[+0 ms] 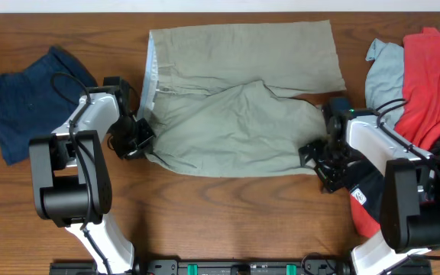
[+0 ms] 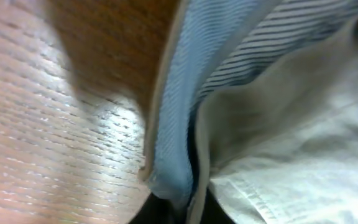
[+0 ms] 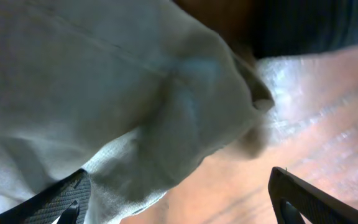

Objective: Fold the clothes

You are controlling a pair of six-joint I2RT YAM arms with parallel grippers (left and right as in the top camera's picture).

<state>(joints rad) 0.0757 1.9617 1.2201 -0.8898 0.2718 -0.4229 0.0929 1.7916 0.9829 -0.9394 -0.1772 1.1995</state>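
At left tool [image 1: 139, 138] | khaki shorts [image 1: 235, 114] clamped; right tool [image 1: 319, 160] astride hem [image 3: 222, 106]

I count two pairs of shorts: one khaki shorts [image 1: 235, 107] in the middle of the frame and one navy shorts [image 1: 21, 107] at the upper left. In the heap at the right edge I make out three more pieces: one red garment [image 1: 434, 76], one blue garment [image 1: 384, 72] and one black garment [image 1: 371, 185]. That makes five pieces that I can tell apart. I have two claws, my left claw [image 1: 138, 137] and my right claw [image 1: 317, 155], over one table [image 1: 220, 221].
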